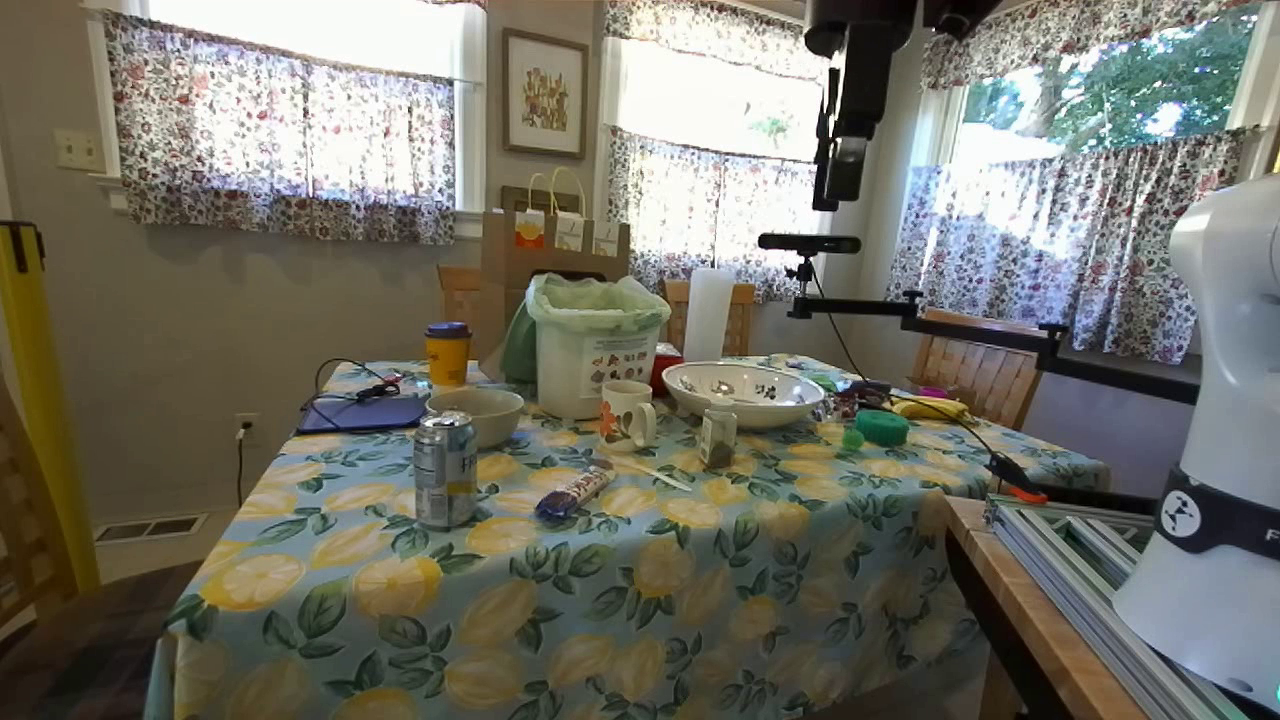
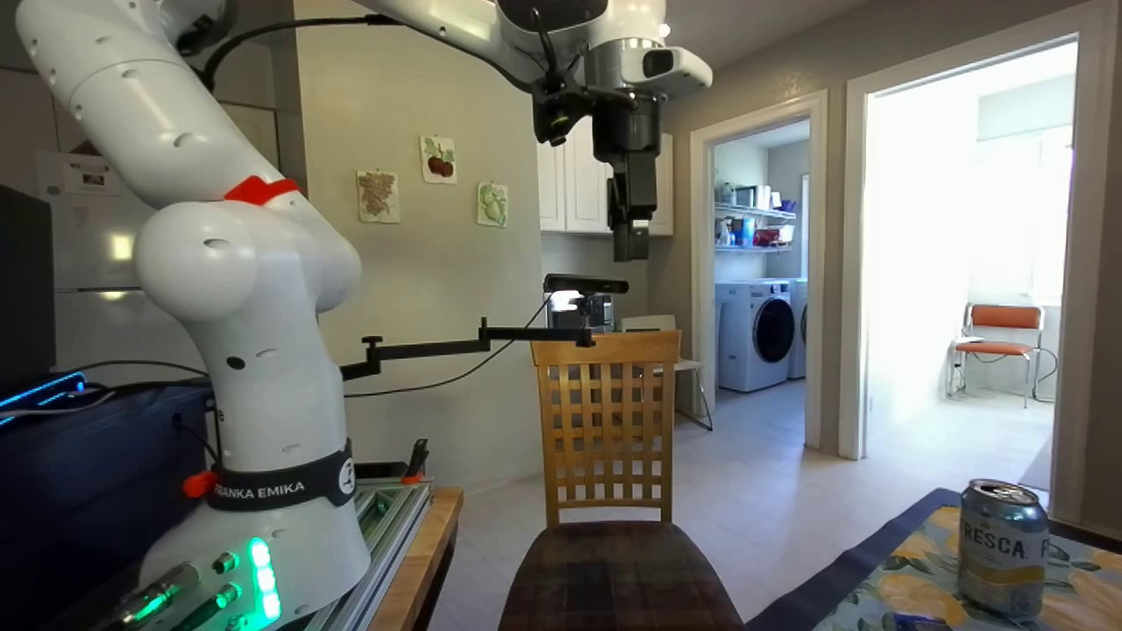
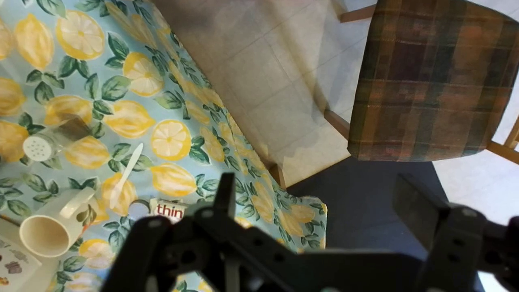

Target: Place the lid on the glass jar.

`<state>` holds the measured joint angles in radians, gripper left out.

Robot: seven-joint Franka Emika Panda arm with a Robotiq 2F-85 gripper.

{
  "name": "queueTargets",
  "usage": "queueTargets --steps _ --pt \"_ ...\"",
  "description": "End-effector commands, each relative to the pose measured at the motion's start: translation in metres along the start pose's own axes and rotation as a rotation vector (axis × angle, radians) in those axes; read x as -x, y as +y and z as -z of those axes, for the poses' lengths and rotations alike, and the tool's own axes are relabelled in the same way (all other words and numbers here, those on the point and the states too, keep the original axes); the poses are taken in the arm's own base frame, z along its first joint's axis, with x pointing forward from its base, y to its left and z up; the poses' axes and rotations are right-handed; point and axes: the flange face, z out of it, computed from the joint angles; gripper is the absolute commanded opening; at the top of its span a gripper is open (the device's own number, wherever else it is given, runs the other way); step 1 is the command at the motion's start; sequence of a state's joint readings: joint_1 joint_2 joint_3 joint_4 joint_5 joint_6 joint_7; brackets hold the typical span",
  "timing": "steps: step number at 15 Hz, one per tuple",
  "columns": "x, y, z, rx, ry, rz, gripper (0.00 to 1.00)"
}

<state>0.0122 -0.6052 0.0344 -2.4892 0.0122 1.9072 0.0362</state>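
Observation:
A small clear glass jar (image 1: 718, 436) stands upright on the lemon-print tablecloth, beside a mug. In the wrist view the glass jar (image 3: 69, 132) shows a pale perforated top and dark contents low down. A small grey disc (image 3: 138, 209) lies next to a candy bar (image 3: 168, 210) in the wrist view; I cannot tell whether it is the lid. No other lid is clear to me. My gripper (image 3: 316, 182) is open and empty, high above the table's edge, well away from the jar. It also shows in both exterior views (image 1: 836, 192) (image 2: 629, 245).
A mug (image 1: 627, 416), a wide white bowl (image 1: 745, 395), a can (image 1: 446, 470), a smaller bowl (image 1: 480, 412) and a lined bin (image 1: 570, 365) stand on the table. A white plastic knife (image 3: 126, 176) lies near the jar. A camera arm (image 1: 860, 308) reaches over the table.

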Motion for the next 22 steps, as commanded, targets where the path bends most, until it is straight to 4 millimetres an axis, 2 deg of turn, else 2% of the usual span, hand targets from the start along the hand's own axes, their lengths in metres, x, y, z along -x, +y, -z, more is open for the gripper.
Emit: queueTargets --steps 1,4,7,14,17,19,20,22 --pt "-0.014 -0.004 -0.005 0.008 0.058 -0.006 1.00" --pt "-0.039 0.007 -0.020 0.015 0.092 -0.047 1.00" --pt "-0.063 0.028 -0.039 0.019 0.109 -0.102 1.00" --pt "-0.112 0.099 -0.089 0.034 0.108 -0.257 1.00" --pt "-0.125 0.128 -0.108 0.017 0.095 -0.307 1.00" --pt "-0.128 0.141 -0.113 0.023 0.072 -0.342 1.00" --pt "-0.117 0.130 -0.111 0.020 0.084 -0.310 1.00" --pt "-0.122 0.139 -0.116 0.022 0.076 -0.326 1.00"
